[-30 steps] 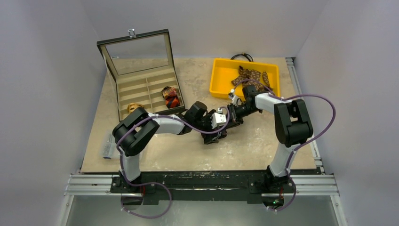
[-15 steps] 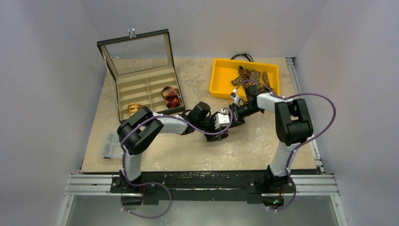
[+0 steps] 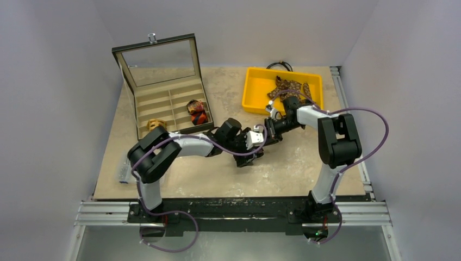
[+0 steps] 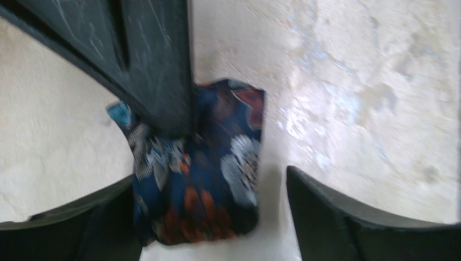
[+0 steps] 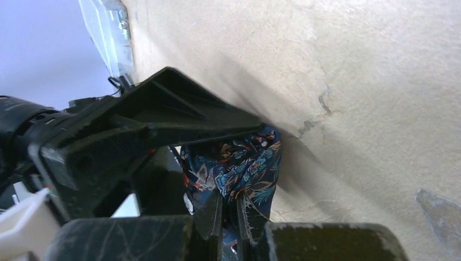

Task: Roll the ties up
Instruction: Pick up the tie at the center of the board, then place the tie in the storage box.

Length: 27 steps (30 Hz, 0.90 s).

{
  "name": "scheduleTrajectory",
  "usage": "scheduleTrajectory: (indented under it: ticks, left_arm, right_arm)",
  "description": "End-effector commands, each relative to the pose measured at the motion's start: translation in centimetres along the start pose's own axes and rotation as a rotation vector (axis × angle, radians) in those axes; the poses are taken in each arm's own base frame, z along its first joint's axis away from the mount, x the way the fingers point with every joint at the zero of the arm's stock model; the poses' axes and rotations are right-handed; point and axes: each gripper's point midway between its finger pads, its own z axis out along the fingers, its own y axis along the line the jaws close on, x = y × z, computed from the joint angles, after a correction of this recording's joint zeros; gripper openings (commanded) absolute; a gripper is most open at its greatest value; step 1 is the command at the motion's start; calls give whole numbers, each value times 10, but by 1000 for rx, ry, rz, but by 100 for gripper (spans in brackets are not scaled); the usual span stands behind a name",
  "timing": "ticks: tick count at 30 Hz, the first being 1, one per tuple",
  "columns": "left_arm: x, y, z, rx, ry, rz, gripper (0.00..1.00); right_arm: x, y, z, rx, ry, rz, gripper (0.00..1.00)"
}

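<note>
The dark blue flowery tie (image 4: 217, 163) lies bunched in the middle of the desk (image 4: 353, 81). The left tool (image 4: 209, 184) is wide around it. Only the right wrist view shows the right tool (image 5: 228, 211) narrow, pinching it.

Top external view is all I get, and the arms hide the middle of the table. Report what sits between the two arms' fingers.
Observer: A navy floral tie, bunched, lying on the table.
Operator: Give me the left fingers.
Observer: The left fingers stand spread either side of it; one is clear of the fabric.
Operator: Now the right.
Observer: The right fingers are pinched together on its edge.
</note>
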Motion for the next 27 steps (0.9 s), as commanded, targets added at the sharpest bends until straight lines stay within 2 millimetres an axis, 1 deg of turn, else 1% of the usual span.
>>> scheduleTrajectory:
  ticks: [1,2,3,4,8,10,12,14,17,21,25,27]
  left_arm:
    - [-42,-8,-57,6,-67,-67,95]
    - [-47,-6,-71,0,-76,-106,98]
    - [-50,-6,-85,-4,-72,-160,100]
    - [-52,-4,-99,-6,-68,-217,100]
    - [-66,15,-156,-33,-80,-442,100]
    - [-80,28,-187,-45,-109,-536,100]
    - [-89,35,-213,-31,-120,-602,100]
    - [-96,38,-238,8,-140,-675,100]
    - [-112,40,-271,70,-239,-772,100]
    - [-133,37,-299,127,-323,-858,100]
    - [-159,31,-315,147,-422,-821,100]
    - [-167,30,-320,139,-457,-801,100]
  right_arm:
    - [-22,27,-17,-11,-66,-150,0]
    - [-23,31,-19,-11,-73,-164,0]
    - [-25,33,-22,-11,-80,-174,0]
    - [-26,36,-23,-13,-87,-184,0]
    - [-39,54,-32,-44,-127,-232,0]
    - [-50,69,-38,-72,-165,-266,0]
    - [-62,88,-48,-94,-209,-306,0]
    - [-77,111,-61,-118,-257,-345,0]
    - [-94,144,-77,-152,-317,-407,0]
    - [-112,192,-95,-199,-389,-505,0]
    - [-121,244,-109,-286,-455,-572,0]
    - [-122,268,-115,-336,-484,-601,0]
